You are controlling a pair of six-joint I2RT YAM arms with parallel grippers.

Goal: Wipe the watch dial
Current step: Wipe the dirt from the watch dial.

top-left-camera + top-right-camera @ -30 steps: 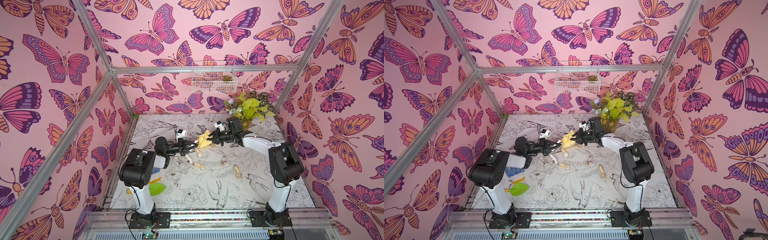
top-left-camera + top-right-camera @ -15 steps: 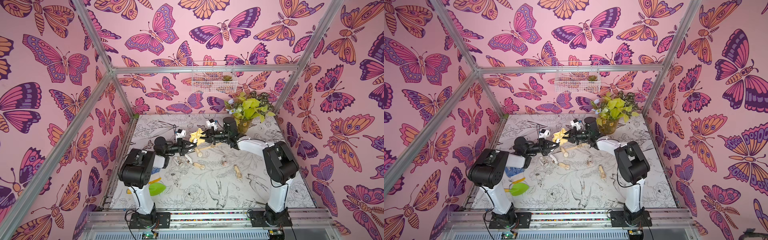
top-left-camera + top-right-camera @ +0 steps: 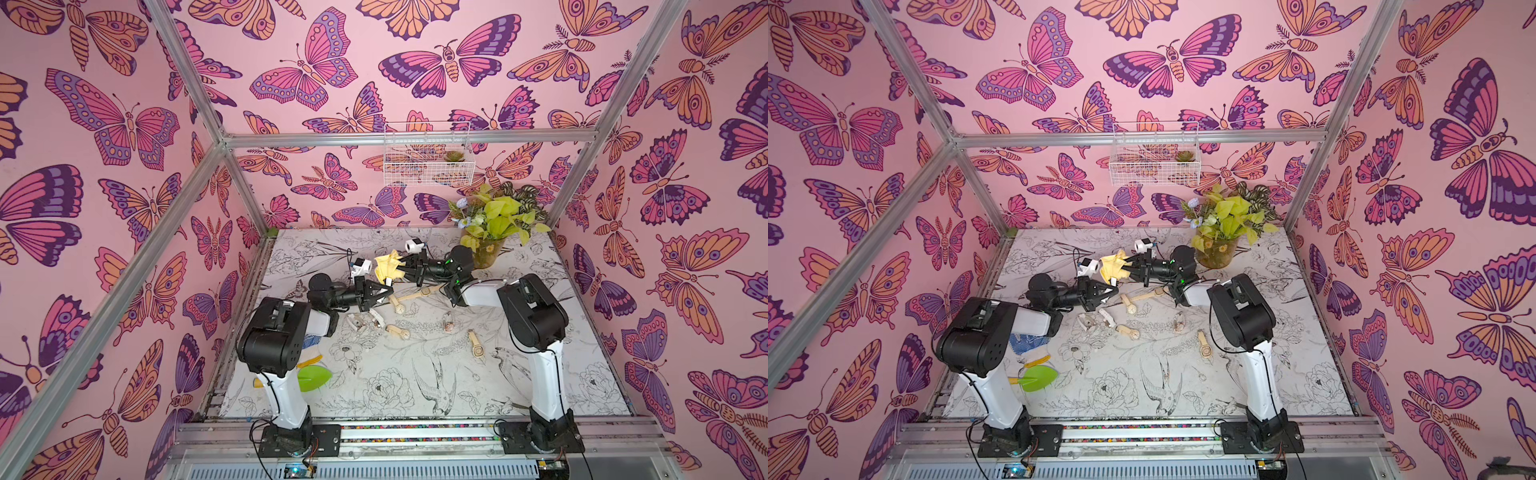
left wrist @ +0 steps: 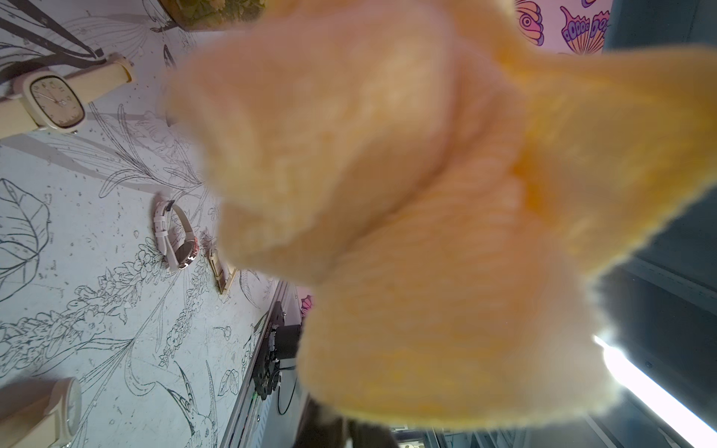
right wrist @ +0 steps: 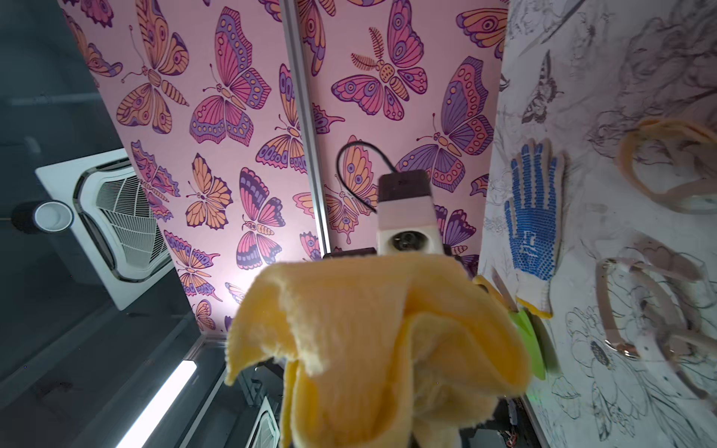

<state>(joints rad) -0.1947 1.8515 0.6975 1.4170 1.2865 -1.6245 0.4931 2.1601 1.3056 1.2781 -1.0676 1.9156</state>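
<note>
While the right hand (image 3: 402, 270) pinches the yellow cloth (image 3: 386, 268) near the table's (image 3: 374, 365) far edge, the left hand (image 3: 384, 289) is pressed together just beside it.

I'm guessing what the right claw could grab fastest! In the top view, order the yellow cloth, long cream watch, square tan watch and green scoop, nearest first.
1. yellow cloth: held in the right claw.
2. long cream watch: lying just beside the claw.
3. square tan watch: farther forward, on the right side.
4. green scoop: far off at the front left.
</note>
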